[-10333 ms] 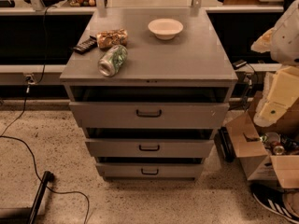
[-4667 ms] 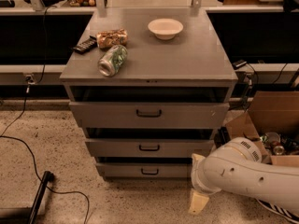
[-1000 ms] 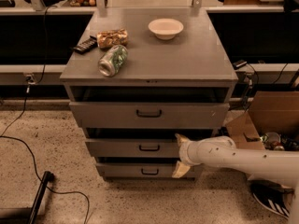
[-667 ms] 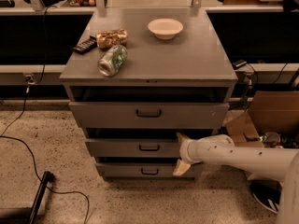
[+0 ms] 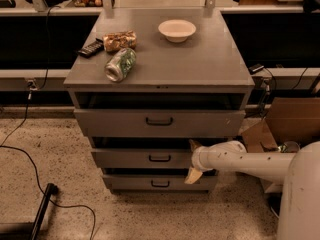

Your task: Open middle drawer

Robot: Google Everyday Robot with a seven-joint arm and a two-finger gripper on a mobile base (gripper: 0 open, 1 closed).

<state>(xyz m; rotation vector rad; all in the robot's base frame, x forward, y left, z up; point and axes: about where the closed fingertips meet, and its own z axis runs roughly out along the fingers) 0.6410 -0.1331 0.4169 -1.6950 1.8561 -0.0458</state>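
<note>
A grey cabinet has three stacked drawers. The middle drawer [image 5: 150, 158] is grey with a small black loop handle [image 5: 159, 158] and sits between the widest top drawer [image 5: 159, 122] and the narrowest bottom drawer [image 5: 160, 183]. My gripper [image 5: 193, 160] reaches in from the right on a white arm. It is at the right end of the middle drawer's front, well right of the handle. One tan finger [image 5: 194, 145] points up over the drawer's top edge, and the other finger [image 5: 193, 175] points down below it.
On the cabinet top [image 5: 210, 59] lie a white bowl [image 5: 176, 30], a green can on its side [image 5: 120, 64], a snack bag [image 5: 119, 41] and a black remote [image 5: 90, 48]. A cardboard box [image 5: 287, 124] stands at the right. A black cable [image 5: 30, 159] runs over the floor at the left.
The arm swung in from the right and came down to the middle drawer's right end. Over the last second it has barely moved. The drawers have not moved.
</note>
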